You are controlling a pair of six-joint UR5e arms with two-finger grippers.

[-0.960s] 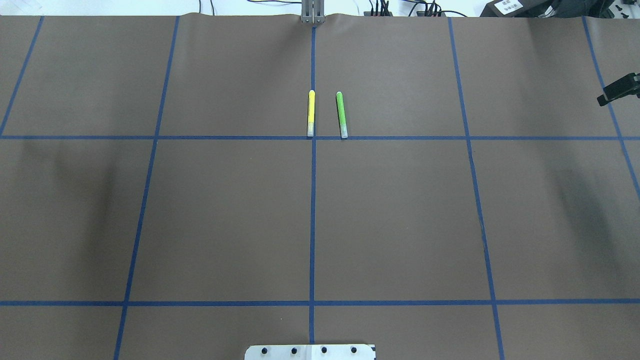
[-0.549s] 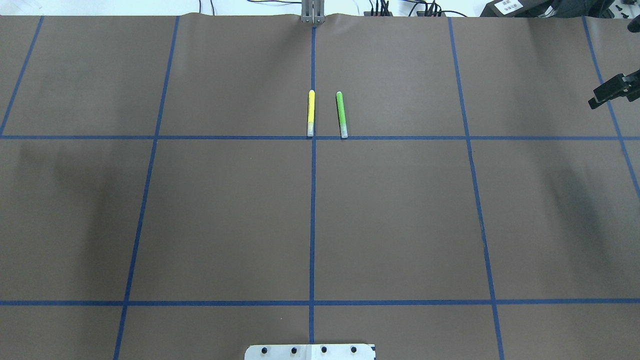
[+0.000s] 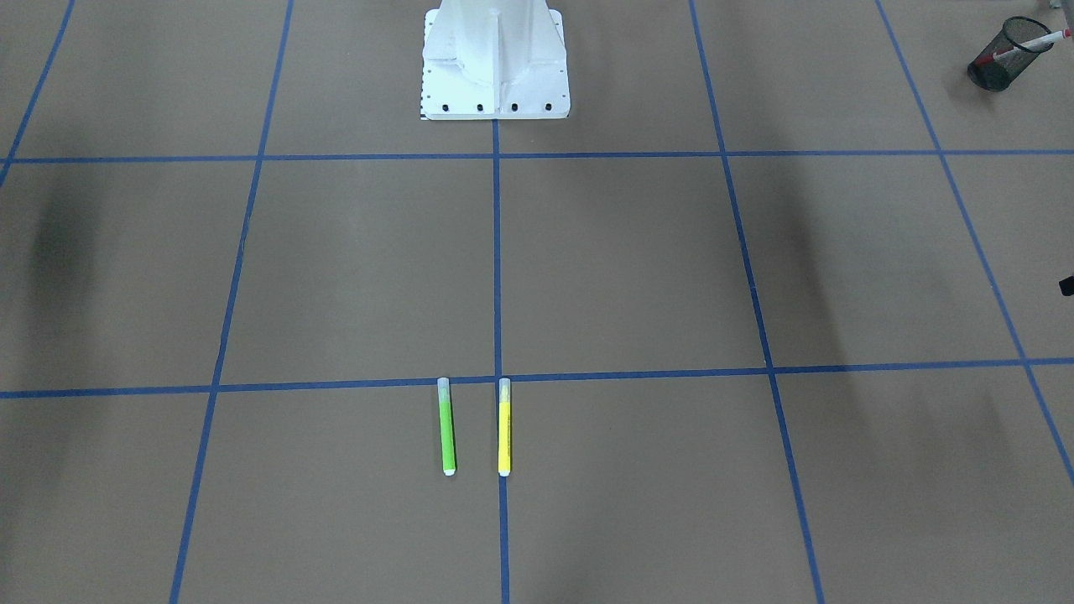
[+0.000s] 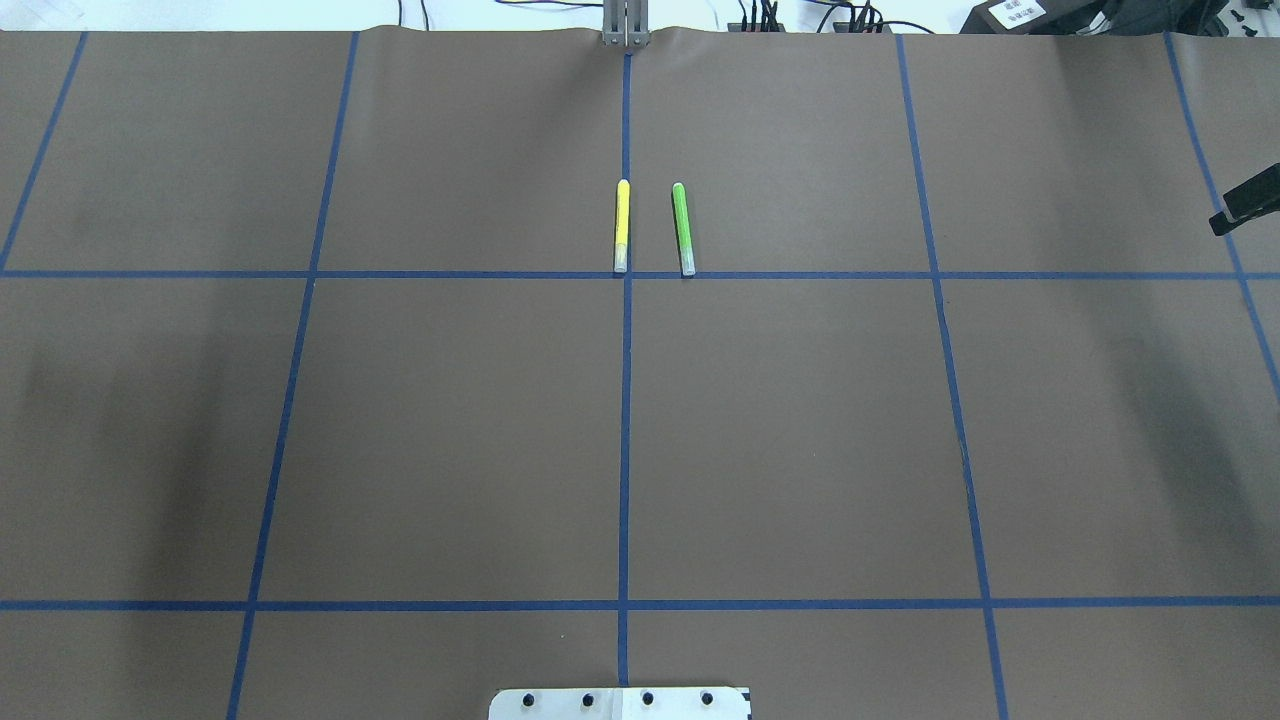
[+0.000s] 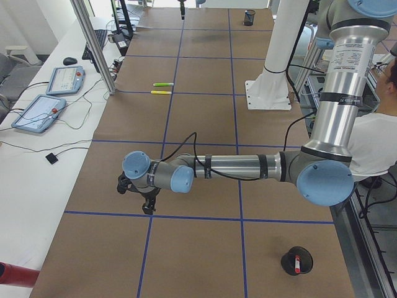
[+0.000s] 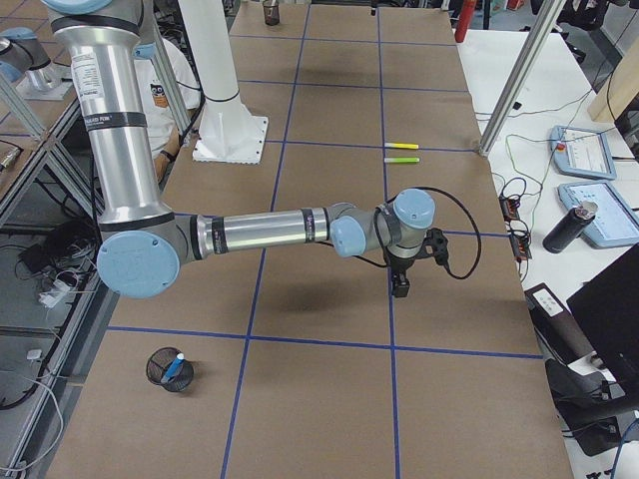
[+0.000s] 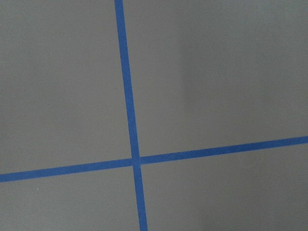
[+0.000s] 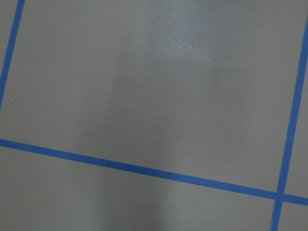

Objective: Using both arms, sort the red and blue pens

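Note:
The red pen [image 3: 1028, 42], white-barrelled, leans in a black mesh cup [image 3: 1000, 65] at the table corner on my left side. That cup [image 5: 296, 261] also shows in the exterior left view. The blue pen [image 6: 174, 367] stands in a second mesh cup [image 6: 162, 372] on my right side. My left gripper [image 5: 147, 206] hangs low over bare table, far from both cups. My right gripper [image 6: 401, 287] also hangs over bare table, and only a black part of it [image 4: 1243, 201] enters the overhead view. Neither wrist view shows fingers, so I cannot tell whether either gripper is open or shut.
A yellow pen [image 4: 622, 226] and a lime-green pen [image 4: 683, 228] lie side by side near the table's centre line. The white pedestal base [image 3: 495, 67] stands at the robot's edge. A person [image 5: 372, 136] sits beside the robot. Tablets [image 5: 38, 113] lie on the side bench.
The black part of my right gripper at the overhead view's right edge has drawn back toward the edge and sits slightly lower. The yellow and green pens have not moved.

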